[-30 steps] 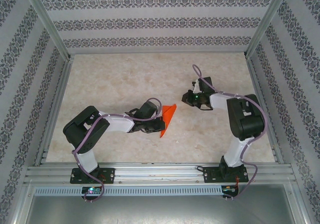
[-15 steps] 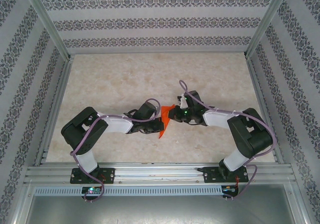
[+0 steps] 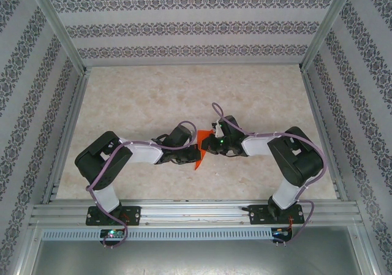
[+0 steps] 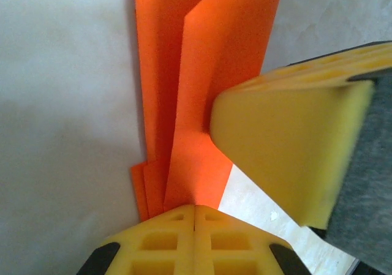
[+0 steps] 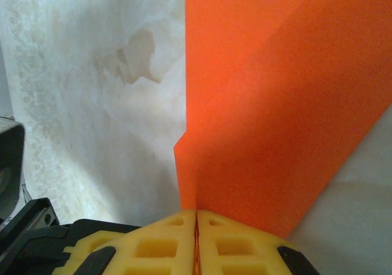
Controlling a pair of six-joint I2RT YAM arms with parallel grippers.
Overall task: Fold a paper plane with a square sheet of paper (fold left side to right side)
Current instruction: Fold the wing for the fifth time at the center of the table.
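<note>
Marbled beige tabletop (image 3: 141, 97) fills the enclosure, with patterned walls (image 3: 196, 27) on three sides; your work sits in the middle, a little toward the near edge.

On the left, your left gripper (image 4: 195, 209) has its yellow fingers pressed together on the near end of the orange paper (image 4: 184, 103), and several stacked layers fan out just beside the pinch. The paper is already folded into a narrower creased shape and sits between the two arms, its lower tip (image 3: 198, 163) poking out toward the near edge.

On the right, your right gripper (image 5: 196, 215) is shut and empty, its closed fingertips against the top of the paper. From the left wrist, its yellow finger (image 4: 288, 146) sits against the right flap.

With the left gripper pinching the thin sheet and the right one pressing on it, it looks like you are about to carry or set a fold across. Let one side act as the anchor and move only the other, or the paper will likely tear or buckle. Watch that the fanned layers at the left pinch line up before you commit. Bring the flap down flat on the tabletop and press along the crease rather than pulling outward.
</note>
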